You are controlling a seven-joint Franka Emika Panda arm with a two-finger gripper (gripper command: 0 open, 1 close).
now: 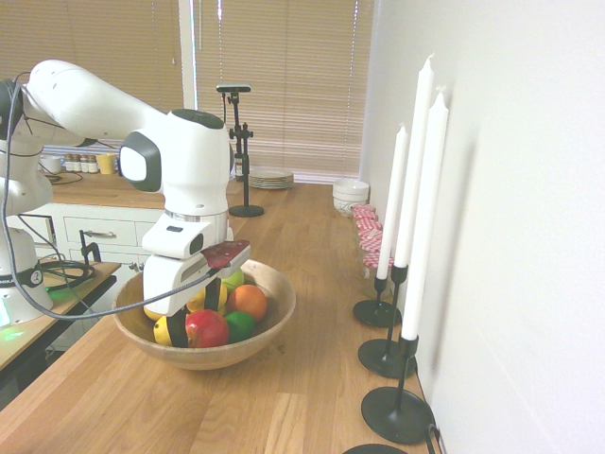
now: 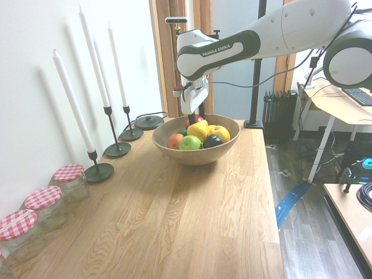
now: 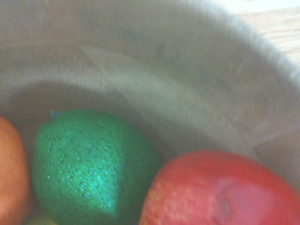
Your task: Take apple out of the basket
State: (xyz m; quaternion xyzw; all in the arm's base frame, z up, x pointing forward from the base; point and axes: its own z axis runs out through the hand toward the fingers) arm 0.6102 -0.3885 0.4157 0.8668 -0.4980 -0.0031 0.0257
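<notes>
The red apple (image 1: 206,328) lies at the near side of the light wooden basket (image 1: 230,355), among other fruit. My gripper (image 1: 196,312) is down inside the basket, open, with one dark finger on each side of the apple. From the other side, the apple (image 2: 198,120) peeks out at the far rim of the basket (image 2: 197,154), partly hidden behind the gripper (image 2: 196,117). Close up in the wrist view, the apple (image 3: 220,192) sits beside a green lime (image 3: 93,168) against the basket wall (image 3: 164,70).
An orange (image 1: 249,301), a lime (image 1: 238,323) and yellow fruit (image 1: 163,329) crowd the apple. A green apple (image 2: 190,143) lies on the opposite side. Tall white candles (image 1: 416,189) in black holders line the wall. Jars with red checked lids (image 2: 70,180) stand further along.
</notes>
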